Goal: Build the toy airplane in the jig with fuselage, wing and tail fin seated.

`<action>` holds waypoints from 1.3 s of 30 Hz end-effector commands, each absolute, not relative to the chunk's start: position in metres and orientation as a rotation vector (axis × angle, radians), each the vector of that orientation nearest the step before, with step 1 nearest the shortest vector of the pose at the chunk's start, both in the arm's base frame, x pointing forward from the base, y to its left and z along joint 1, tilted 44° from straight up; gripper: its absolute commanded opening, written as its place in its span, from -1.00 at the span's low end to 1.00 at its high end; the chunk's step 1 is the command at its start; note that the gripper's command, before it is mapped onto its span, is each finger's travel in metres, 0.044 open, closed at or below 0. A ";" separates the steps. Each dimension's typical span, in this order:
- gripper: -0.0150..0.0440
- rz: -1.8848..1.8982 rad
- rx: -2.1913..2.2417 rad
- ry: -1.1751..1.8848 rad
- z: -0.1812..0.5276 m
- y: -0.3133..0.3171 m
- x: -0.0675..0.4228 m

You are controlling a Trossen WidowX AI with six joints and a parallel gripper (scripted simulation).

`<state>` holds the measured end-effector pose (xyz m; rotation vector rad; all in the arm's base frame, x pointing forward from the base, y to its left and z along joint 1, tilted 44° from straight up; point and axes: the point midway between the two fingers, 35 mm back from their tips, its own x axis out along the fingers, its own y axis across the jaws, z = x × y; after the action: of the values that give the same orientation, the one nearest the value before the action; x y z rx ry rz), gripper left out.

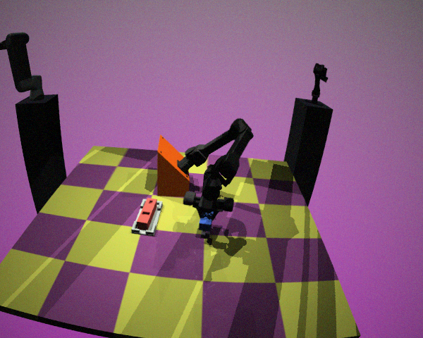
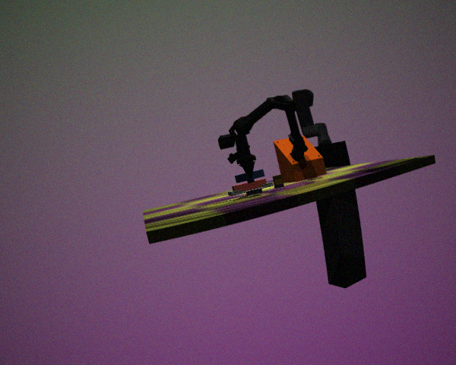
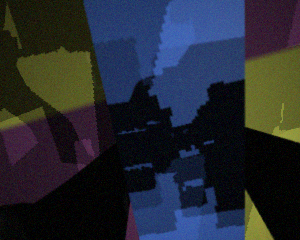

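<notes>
My gripper [image 1: 206, 215] [image 2: 250, 179] [image 3: 176, 141] is shut on the blue wing [image 1: 205, 223] [image 2: 240, 178] [image 3: 210, 20], near its middle. In the exterior view the wing is held up above table level, about level. Its tab is not visible. The red fuselage [image 1: 143, 219] [image 2: 239, 187] lies in the pale jig [image 1: 135, 230] [image 2: 231, 193], left of the gripper in the top view. It looks flat, and two dark sockets show open on its top. I cannot clearly make out the tail fin.
An orange wedge-shaped block [image 1: 170, 178] [image 2: 312, 166] stands behind the jig, close to the arm's base. A small brownish block [image 2: 278, 181] shows beside it in the exterior view. Two dark pedestals [image 1: 40, 145] [image 1: 306, 141] with other arms stand beyond the checkered table [image 1: 168, 298].
</notes>
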<state>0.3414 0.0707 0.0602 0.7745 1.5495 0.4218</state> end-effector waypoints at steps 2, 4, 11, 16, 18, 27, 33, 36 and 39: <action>-0.49 0.422 0.768 1.538 0.074 0.058 0.343; -0.49 0.422 0.768 1.538 0.078 0.054 0.343; -0.49 0.423 0.772 1.537 0.095 0.038 0.340; -0.49 0.424 0.775 1.536 0.107 0.028 0.338; -0.49 0.425 0.777 1.536 0.112 0.024 0.336; -0.49 0.383 0.805 1.550 0.108 0.013 0.335; -0.49 0.309 0.856 1.574 0.094 0.001 0.335; -0.49 0.264 0.898 1.589 0.086 -0.006 0.336; -0.49 0.219 0.940 1.603 0.079 -0.012 0.336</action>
<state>0.3368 -0.0045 0.0875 0.8967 1.5862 0.2708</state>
